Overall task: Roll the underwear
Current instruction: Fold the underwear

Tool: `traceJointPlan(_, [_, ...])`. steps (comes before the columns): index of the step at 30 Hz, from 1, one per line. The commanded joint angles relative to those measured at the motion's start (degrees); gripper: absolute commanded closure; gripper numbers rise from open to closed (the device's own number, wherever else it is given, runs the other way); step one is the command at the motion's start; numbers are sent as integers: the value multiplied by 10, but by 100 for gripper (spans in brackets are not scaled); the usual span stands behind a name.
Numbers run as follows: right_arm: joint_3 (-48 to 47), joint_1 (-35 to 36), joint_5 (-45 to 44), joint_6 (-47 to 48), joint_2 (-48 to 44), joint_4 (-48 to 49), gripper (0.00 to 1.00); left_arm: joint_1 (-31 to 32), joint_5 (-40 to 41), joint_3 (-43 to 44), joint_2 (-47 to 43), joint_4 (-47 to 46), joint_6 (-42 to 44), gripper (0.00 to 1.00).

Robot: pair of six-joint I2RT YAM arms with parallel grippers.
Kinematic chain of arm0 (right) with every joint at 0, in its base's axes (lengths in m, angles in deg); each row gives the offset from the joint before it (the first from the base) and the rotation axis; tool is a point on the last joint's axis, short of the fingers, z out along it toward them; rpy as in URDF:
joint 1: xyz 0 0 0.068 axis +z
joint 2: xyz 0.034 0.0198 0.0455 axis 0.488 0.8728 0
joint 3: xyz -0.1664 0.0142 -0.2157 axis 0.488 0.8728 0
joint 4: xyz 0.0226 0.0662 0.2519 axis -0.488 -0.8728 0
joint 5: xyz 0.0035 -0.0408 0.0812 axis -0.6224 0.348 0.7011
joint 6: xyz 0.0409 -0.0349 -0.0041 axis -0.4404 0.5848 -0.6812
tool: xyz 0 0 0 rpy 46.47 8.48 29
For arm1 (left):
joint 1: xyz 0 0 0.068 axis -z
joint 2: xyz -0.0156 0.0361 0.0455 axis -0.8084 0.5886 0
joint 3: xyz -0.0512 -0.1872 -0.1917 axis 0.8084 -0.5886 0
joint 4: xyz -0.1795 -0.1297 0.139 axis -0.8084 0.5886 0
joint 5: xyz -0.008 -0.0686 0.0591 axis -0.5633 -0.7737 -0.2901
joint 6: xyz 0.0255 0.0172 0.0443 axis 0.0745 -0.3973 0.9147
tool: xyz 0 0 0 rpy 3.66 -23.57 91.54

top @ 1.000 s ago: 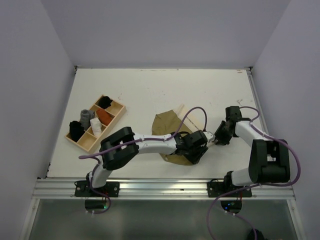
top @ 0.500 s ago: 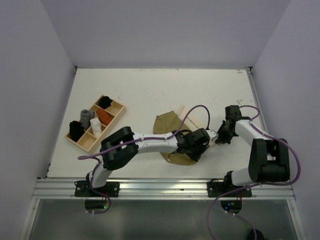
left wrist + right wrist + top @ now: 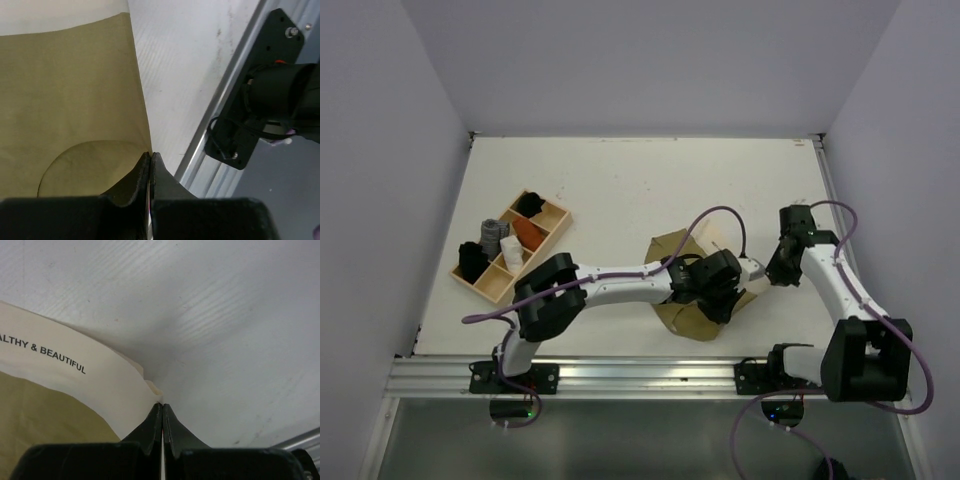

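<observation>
I had the left end effector (image 3: 150, 157) clamped closed on the underwear (image 3: 682, 318) at its olive edge, the right end effector (image 3: 161, 407) likewise on the cream waistband corner, near the front of the table (image 3: 600, 180); such thin bites could slip under tension.

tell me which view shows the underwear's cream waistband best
Right wrist: the cream waistband fills the left, close enough to read its black lettering, one corner in the shut right gripper. The left wrist view shows only a pale strip along its top; the top view, a small pale edge.
</observation>
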Motion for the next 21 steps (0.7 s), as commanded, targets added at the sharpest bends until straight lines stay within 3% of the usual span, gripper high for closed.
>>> traceJointPlan(1, [-32, -1, -72, -6, -41, -57, 100, 0, -74, 8, -45, -36, -2, 100])
traceJointPlan(10, [-83, -3, -91, -85, -69, -139, 100, 6, -67, -6, -88, -37, -23, 100])
traceJointPlan(15, [-78, -2, -34, -93, -65, -93, 100, -2, -6, -18, -102, 10, -3, 100])
traceJointPlan(21, [-118, 38, -14, -107, 5, -47, 100, -70, -11, -44, -104, 24, 30, 100])
